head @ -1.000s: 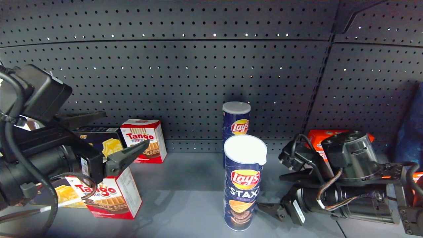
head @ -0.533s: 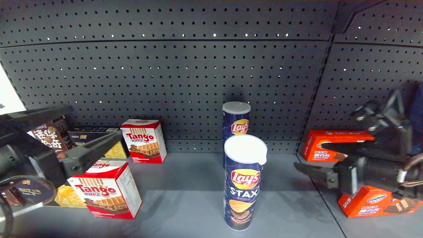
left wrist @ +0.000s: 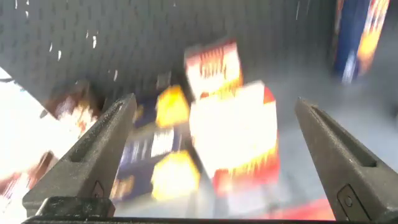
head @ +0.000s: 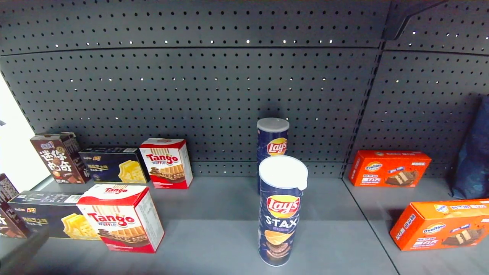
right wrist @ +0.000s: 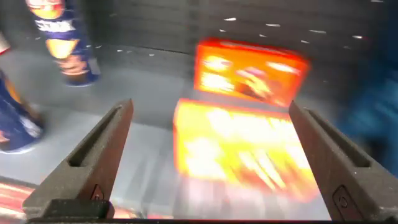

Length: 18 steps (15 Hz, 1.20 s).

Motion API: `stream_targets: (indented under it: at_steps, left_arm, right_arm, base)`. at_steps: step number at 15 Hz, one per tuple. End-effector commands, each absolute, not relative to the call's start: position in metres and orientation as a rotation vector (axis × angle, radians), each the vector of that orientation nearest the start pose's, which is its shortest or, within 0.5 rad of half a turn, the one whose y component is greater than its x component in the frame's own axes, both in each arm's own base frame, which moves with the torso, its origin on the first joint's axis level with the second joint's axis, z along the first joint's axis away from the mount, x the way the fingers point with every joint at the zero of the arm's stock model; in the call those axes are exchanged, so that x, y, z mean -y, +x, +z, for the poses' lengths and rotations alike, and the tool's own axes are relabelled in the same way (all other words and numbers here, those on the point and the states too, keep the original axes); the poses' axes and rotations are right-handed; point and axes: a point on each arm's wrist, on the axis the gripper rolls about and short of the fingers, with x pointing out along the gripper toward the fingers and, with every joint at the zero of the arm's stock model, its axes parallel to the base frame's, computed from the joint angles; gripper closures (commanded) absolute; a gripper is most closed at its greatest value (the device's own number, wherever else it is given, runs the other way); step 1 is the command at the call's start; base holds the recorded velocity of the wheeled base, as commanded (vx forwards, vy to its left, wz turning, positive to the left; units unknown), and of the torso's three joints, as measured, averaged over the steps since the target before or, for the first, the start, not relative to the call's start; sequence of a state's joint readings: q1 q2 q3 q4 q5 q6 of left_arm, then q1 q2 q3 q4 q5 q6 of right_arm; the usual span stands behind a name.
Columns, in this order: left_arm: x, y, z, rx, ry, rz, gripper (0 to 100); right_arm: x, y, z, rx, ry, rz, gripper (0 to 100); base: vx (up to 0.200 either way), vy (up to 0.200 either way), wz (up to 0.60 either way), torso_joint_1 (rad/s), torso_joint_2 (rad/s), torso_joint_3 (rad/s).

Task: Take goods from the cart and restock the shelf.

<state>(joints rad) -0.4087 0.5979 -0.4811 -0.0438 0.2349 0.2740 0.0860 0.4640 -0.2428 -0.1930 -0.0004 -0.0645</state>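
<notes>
Two tall blue chip cans stand mid-shelf, one in front and one behind. Red-and-white wafer boxes stand to their left, front and rear. Two orange boxes lie at the right, front and rear. My left gripper is open and holds nothing; it faces a blurred red-and-white box from a distance. My right gripper is open with nothing in it, and the near orange box lies beyond it. The chip cans are off to its side.
Dark blue boxes and a brown box fill the shelf's left end. A dark blue bag leans at the far right. The grey shelf board is bare between the wafer boxes and the cans. Pegboard wall backs everything.
Both arms have drawn back, the left almost out of the head view toward the lower left and the right fully out toward the right. The goods on the shelf have not moved.
</notes>
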Motion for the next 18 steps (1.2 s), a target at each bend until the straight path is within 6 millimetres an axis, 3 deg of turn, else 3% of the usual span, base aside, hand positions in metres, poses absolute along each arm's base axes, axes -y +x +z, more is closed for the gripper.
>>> stream_targets:
  at_steps: [1,3,11,14,16,17,18]
  left_arm:
    - [-0.002,0.009,0.207,0.023,0.296,-0.165,0]
    - [-0.002,0.009,0.206,0.019,0.296,-0.170,0]
    - [0.009,0.024,0.189,-0.056,0.435,-0.374,0]
    - [0.004,0.014,0.151,-0.136,0.392,-0.397,0]
    - [0.005,0.014,0.143,-0.162,0.386,-0.407,0]
    - [-0.002,0.001,0.102,-0.192,0.338,-0.273,0]
    - [-0.001,-0.003,0.084,-0.186,0.320,-0.231,0]
  right_arm:
    - [0.000,-0.018,0.087,0.048,-0.040,-0.050,0]
    - [-0.001,-0.020,0.075,-0.061,-0.033,0.029,0]
    - [-0.001,-0.023,0.076,0.003,-0.006,0.040,0]
    - [-0.001,-0.023,0.076,0.003,-0.006,0.040,0]
    - [-0.001,-0.023,0.076,0.003,-0.006,0.040,0]
    - [-0.001,-0.023,0.076,0.003,-0.006,0.040,0]
    - [-0.001,-0.023,0.076,0.003,-0.006,0.040,0]
  base:
    - [0.000,0.000,0.00,0.000,0.00,0.000]
    - [0.000,0.000,0.00,0.000,0.00,0.000]
    - [0.000,0.000,0.00,0.000,0.00,0.000]
    - [0.000,0.000,0.00,0.000,0.00,0.000]
    - [0.000,0.000,0.00,0.000,0.00,0.000]
    - [0.000,0.000,0.00,0.000,0.00,0.000]
    - [0.000,0.000,0.00,0.000,0.00,0.000]
